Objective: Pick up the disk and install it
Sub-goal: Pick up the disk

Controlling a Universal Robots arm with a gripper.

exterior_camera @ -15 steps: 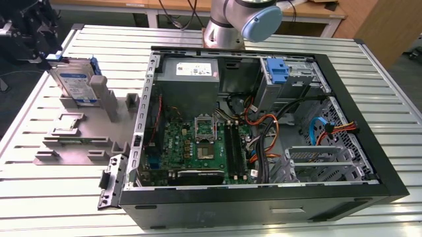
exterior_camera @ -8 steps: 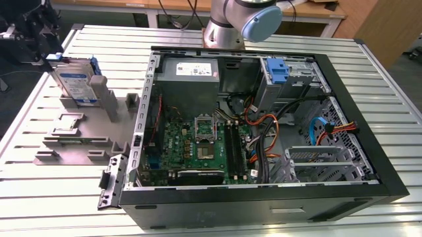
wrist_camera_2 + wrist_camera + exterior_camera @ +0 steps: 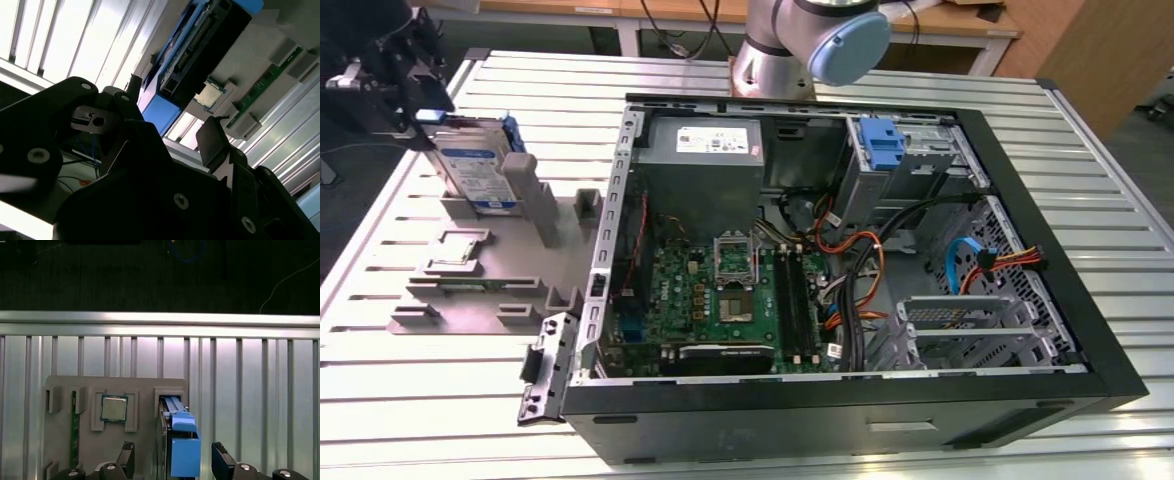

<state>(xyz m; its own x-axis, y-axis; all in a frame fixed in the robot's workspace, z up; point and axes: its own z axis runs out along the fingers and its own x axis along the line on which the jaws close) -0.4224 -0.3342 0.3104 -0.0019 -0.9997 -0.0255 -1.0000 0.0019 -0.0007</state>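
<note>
- gripper (image 3: 416,100) hangs pointing down, right over the disk (image 3: 478,165)
- claw's partly open, fingers (image 3: 126,454) straddling the blue rail, gripping nothing
- disk's upright in the grey holder (image 3: 480,295) beside the pc case (image 3: 854,400)

Clear gaps separate the upright disk (image 3: 185,452) from the gripper (image 3: 172,445) on both sides.

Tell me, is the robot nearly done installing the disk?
Nothing is finished yet. The silver rectangular disk with blue plastic rails stands upright in its grey holder. The black gripper is open, straddling it without touching. Lifting it and fitting it into the open black computer case remain.
</note>
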